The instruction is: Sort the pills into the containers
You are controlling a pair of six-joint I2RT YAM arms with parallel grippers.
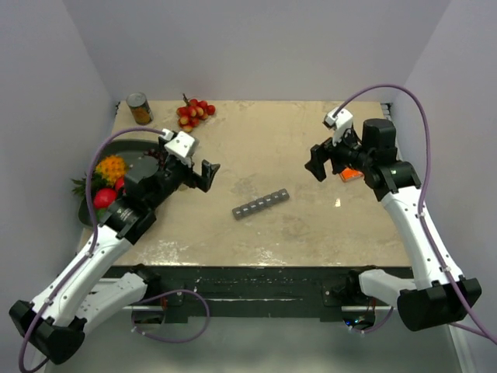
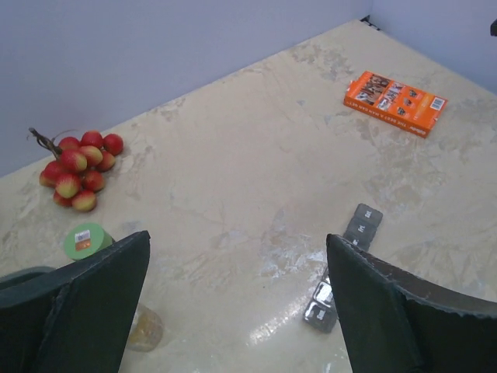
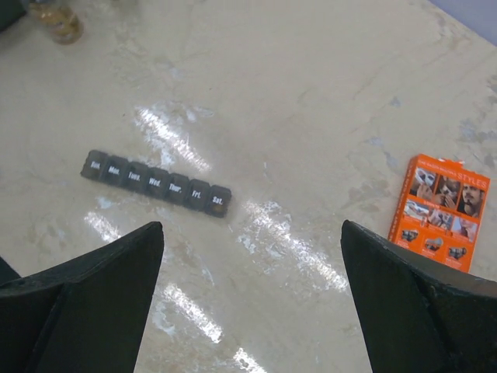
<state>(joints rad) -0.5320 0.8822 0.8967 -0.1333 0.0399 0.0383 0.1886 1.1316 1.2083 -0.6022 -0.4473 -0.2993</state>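
While left jaws hang wide open and empty, clear bottle of pills [image 2: 144, 329] stands on surface [image 1: 311, 233] just inside their left-hand one. Container strip [image 1: 260, 203] lies between both arms' jaws, apart from each. Further over, right jaws spread, empty; orange packet [image 3: 439, 211] near their right-hand one.

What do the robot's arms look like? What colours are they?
The left arm and right arm have white segments and chunky black joints. The left gripper and right gripper are black, two-fingered pincers. A purple cable loops along each arm.
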